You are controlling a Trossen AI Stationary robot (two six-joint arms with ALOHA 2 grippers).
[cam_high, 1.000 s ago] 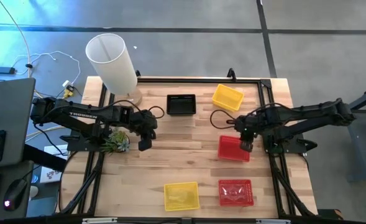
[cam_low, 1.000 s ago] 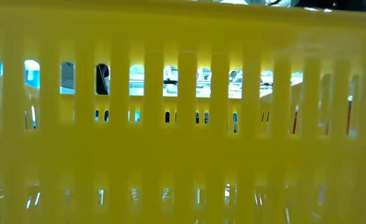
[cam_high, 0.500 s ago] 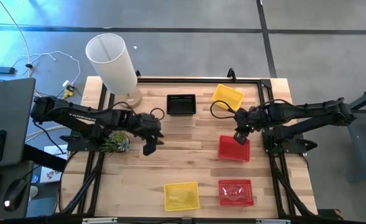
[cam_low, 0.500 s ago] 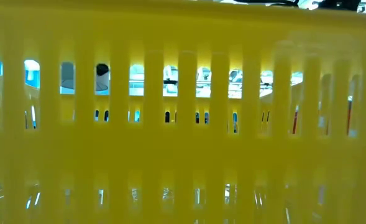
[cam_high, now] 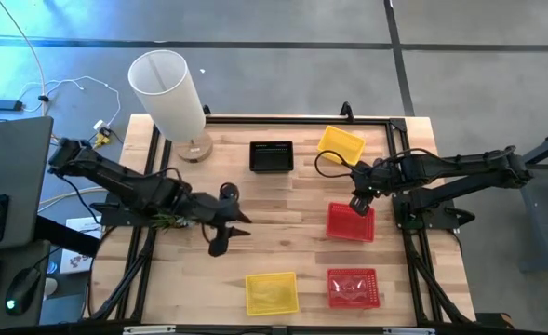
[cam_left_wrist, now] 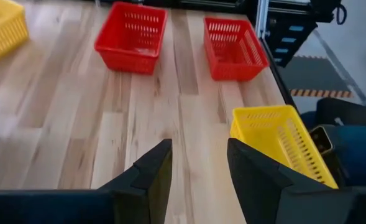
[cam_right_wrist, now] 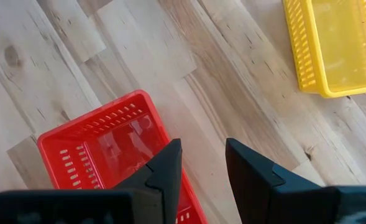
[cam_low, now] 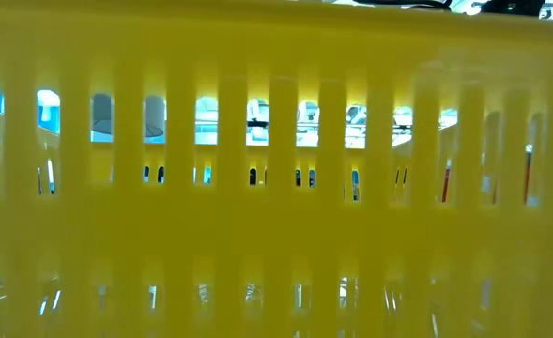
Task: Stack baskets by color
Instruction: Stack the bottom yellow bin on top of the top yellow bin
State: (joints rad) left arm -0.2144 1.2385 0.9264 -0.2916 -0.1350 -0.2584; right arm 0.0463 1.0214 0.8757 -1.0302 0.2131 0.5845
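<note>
The right gripper [cam_high: 359,202] sits right of the middle in the high view, its fingers apart and holding nothing, just above the top edge of the upper red basket [cam_high: 350,223]. The back yellow basket [cam_high: 340,145] lies a bit above it, tilted. The left gripper [cam_high: 225,221] is left of the middle, over bare wood, its fingers also apart and empty. The front yellow basket [cam_high: 272,292] lies below it and to the right, near the bottom edge. The lower red basket [cam_high: 353,288] sits beside that one, to its right. The black basket [cam_high: 271,156] rests near the top middle, next to a tall white lamp [cam_high: 168,92]. The low view is filled by a yellow basket wall.
</note>
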